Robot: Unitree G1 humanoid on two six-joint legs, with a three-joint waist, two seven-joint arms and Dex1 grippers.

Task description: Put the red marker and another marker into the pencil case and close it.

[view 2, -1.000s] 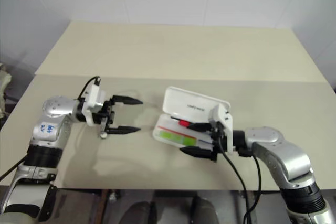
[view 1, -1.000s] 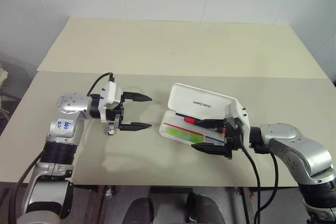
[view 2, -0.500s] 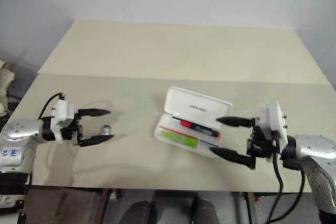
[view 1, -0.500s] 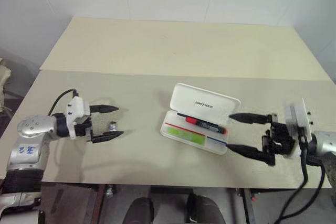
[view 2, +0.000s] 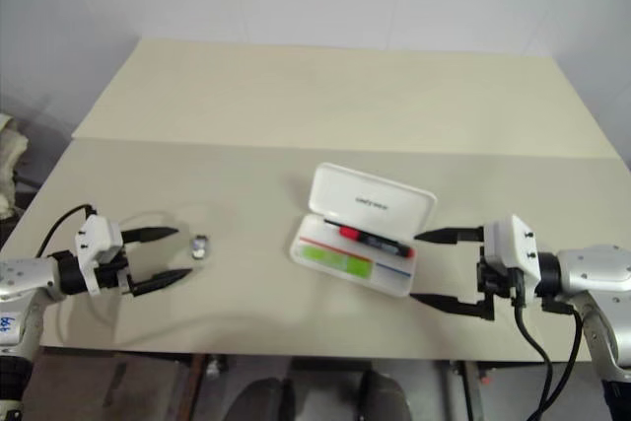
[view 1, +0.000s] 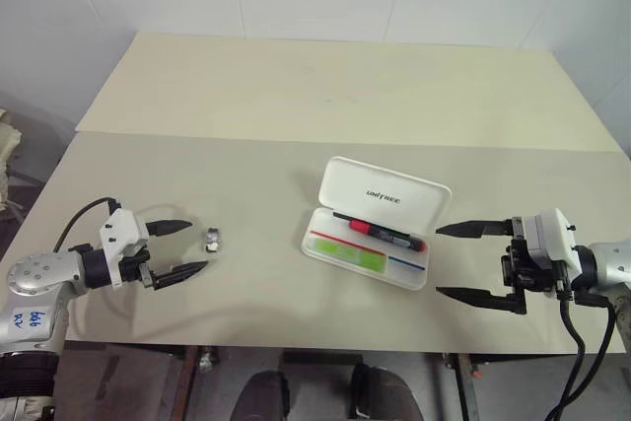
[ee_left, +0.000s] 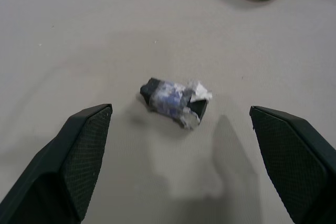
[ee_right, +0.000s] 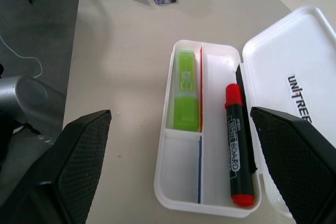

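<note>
With both markers lying in the open case (view 1: 370, 229) mid-table (red marker (ee_right: 238, 157), green highlighter (ee_right: 187, 98)), the right gripper (view 1: 478, 262), jaws apart like the left gripper (view 1: 177, 248), should push the lid down squarely.
</note>
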